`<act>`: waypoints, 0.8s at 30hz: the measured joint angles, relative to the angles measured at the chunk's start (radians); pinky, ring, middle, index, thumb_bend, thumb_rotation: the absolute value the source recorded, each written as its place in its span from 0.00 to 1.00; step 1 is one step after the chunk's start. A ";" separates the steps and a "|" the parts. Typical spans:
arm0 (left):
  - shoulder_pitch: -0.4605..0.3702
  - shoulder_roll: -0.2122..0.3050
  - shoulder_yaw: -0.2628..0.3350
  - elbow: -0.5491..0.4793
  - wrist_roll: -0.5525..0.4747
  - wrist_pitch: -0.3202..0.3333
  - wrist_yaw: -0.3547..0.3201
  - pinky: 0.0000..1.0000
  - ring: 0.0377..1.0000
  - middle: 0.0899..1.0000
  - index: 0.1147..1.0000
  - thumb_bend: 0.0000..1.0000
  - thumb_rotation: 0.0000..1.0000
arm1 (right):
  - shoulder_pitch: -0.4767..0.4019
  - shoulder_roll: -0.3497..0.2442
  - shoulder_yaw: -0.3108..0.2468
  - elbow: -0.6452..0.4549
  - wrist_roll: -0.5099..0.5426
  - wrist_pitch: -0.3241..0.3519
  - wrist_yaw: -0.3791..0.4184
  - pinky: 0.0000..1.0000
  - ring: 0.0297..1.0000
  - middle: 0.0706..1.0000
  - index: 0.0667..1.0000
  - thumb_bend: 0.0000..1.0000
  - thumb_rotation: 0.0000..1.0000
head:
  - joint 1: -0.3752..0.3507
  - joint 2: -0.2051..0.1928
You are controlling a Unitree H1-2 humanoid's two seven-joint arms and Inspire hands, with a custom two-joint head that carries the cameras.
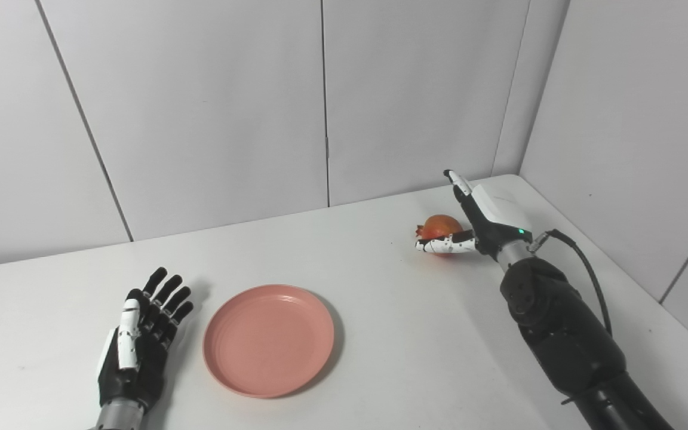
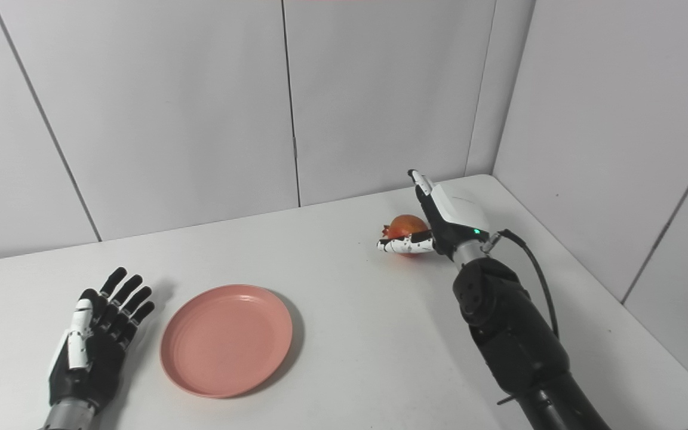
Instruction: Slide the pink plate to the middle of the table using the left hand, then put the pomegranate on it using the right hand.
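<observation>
Pomegranate (image 1: 440,225), round and red, sits on the white worktop (image 1: 380,334) at far right, well apart from the shallow pink plastic plate (image 1: 269,340) lying centre-left. Right hand (image 1: 480,224) cups it, fingers (image 1: 442,244) spread and not yet clenched; left hand (image 1: 141,334) rests released beside the plate. Advice: wrap thumb and fingers fully round the fruit before lifting.

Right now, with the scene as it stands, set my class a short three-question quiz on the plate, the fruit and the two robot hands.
1. True or false: the pomegranate already lies on the pink plate.
2. Which robot hand is at the pomegranate? A) the left robot hand B) the right robot hand C) neither
3. Fill in: the left robot hand rests with fingers spread, to the ____ of the plate in the picture.

Key
1. False: the fruit sits on the table towards the far right corner, apart from the plate.
2. B: its thumb and fingers reach around the fruit.
3. left
</observation>
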State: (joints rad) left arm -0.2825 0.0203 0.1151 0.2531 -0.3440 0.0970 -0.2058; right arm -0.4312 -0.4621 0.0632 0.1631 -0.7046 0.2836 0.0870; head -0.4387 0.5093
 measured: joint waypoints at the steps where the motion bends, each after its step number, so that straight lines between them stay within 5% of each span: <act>1: 0.000 0.000 0.000 0.000 0.000 0.000 0.000 0.88 0.87 0.88 0.86 0.37 1.00 | -0.007 -0.001 0.001 0.016 0.004 0.000 0.000 0.78 0.88 0.94 0.96 0.97 0.49 | 0.000 0.000; 24: 0.004 0.003 -0.001 -0.006 -0.001 0.000 0.000 0.88 0.87 0.87 0.86 0.37 1.00 | -0.107 -0.042 0.093 0.165 0.058 0.002 0.072 0.77 0.87 0.92 0.93 0.99 0.44 | 0.000 0.025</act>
State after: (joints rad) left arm -0.2780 0.0230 0.1144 0.2471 -0.3454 0.0971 -0.2062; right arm -0.5378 -0.5036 0.1558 0.3285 -0.6462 0.2860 0.1586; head -0.4387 0.5338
